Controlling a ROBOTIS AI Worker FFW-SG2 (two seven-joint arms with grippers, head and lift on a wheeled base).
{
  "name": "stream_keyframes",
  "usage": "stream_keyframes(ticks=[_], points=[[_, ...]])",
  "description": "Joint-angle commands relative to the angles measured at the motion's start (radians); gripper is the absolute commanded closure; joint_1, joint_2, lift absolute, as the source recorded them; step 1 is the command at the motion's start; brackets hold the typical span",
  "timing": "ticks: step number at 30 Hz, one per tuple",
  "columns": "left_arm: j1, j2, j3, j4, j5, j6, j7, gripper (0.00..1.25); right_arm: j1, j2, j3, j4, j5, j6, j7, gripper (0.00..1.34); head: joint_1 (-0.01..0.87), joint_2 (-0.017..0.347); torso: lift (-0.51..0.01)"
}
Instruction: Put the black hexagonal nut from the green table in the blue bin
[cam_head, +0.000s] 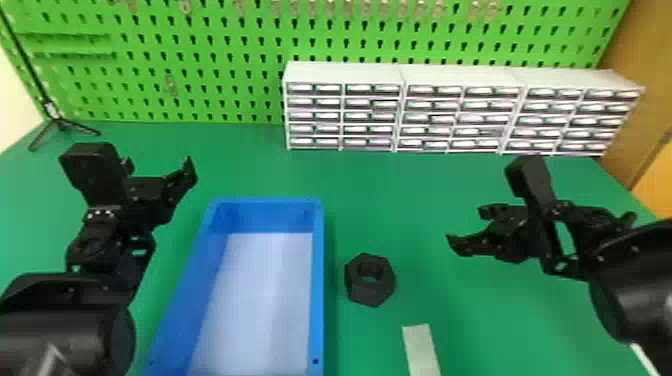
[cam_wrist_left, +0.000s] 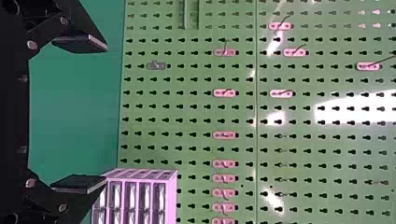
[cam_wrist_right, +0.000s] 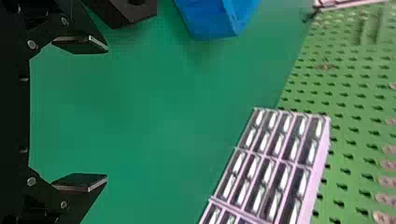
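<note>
Right, here we are, and I'm looking at the black hexagonal nut on the green desk, well in from the far edge, its hole facing up. It sits just beside the right wall of the long blue plastic bin, a narrow strip of green between them. My right hand is the nearer one, wide and holding nothing, over toward the desk's right edge, so the nut lies to its left and closer to me. That's the line that matters! I'd call this the approach, nothing placed so far: swing left and back toward the near side, then drop with one finger each side. Tight spot, though; the left-hand finger could clip that bin wall. My left hand, also spread wide and empty, is across the bin, toward the desk's left edge.
</note>
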Motion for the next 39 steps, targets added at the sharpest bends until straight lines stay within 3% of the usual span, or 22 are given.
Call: stream_keyframes(ticks=[1,6,20,39], points=[[-0.002,0.0,-0.002,0.0,-0.005,0.0,0.0,0.27,-0.029,-0.079,0.091,-0.021,-0.024,0.02,0.014,0.3,0.686,0.028,-0.096],[-0.004,0.0,-0.004,0.0,-0.01,0.002,-0.001,0.27,-0.074,-0.141,0.17,-0.027,-0.047,0.043,0.064,0.3,0.686,0.028,-0.096],[-0.007,0.002,-0.001,0.0,-0.016,0.002,-0.004,0.27,-0.177,-0.218,0.325,-0.029,-0.046,0.072,0.23,0.3,0.686,0.028,-0.096],[-0.007,0.002,0.004,0.0,-0.019,0.002,-0.007,0.27,-0.212,-0.254,0.402,-0.026,-0.076,0.058,0.282,0.3,0.686,0.028,-0.096]])
